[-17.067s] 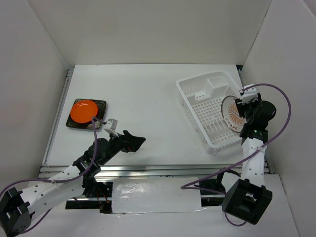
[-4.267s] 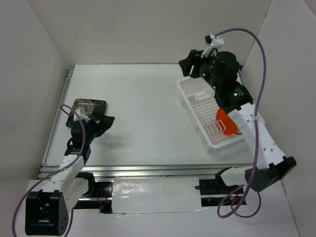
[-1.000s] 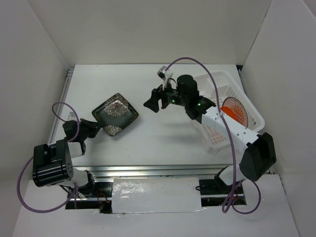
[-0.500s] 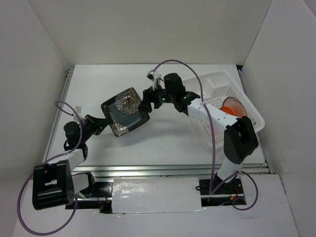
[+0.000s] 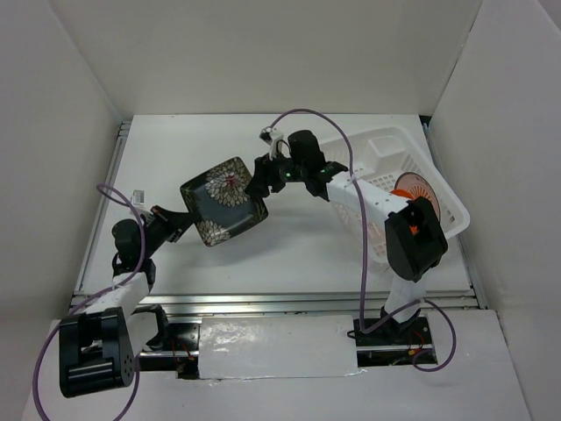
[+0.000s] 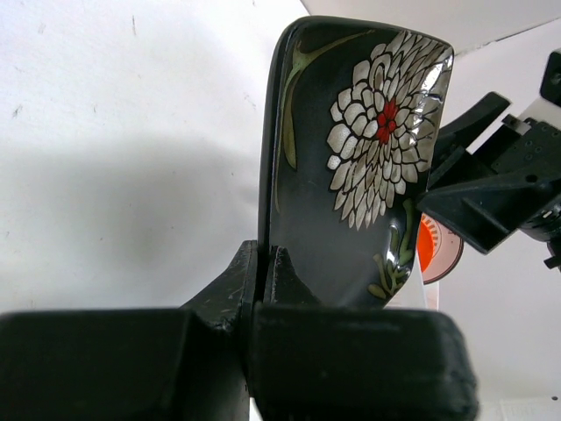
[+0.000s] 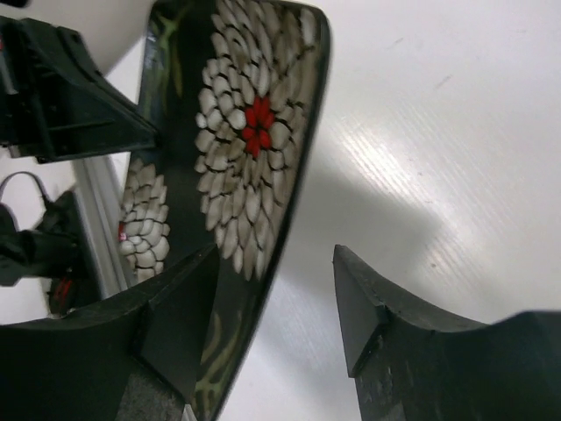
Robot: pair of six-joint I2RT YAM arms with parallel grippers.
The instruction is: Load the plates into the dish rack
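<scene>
The dark square plate [image 5: 223, 200] with white flowers hangs tilted above the table's middle. My left gripper [image 5: 180, 219] is shut on its left edge; the left wrist view shows the plate [image 6: 351, 158] rising on edge from the pinching jaws [image 6: 263, 263]. My right gripper [image 5: 256, 182] is open at the plate's right edge. In the right wrist view the plate's rim [image 7: 237, 149] lies between the fingers [image 7: 276, 298], against the left one, with a gap to the right one. The dish rack [image 5: 372, 139] stands at the right, with the sunburst plate [image 5: 414, 195] upright in it.
White walls close in the table [image 5: 289, 246] on the left, back and right. A metal rail [image 5: 263, 300] runs along the near edge. The right arm [image 5: 368, 197] stretches across the rack's left side, and purple cables loop above both arms.
The left arm has lifted the dark plate up and to the right. The right gripper has moved left to meet it and now straddles its edge, jaws slightly wider.
</scene>
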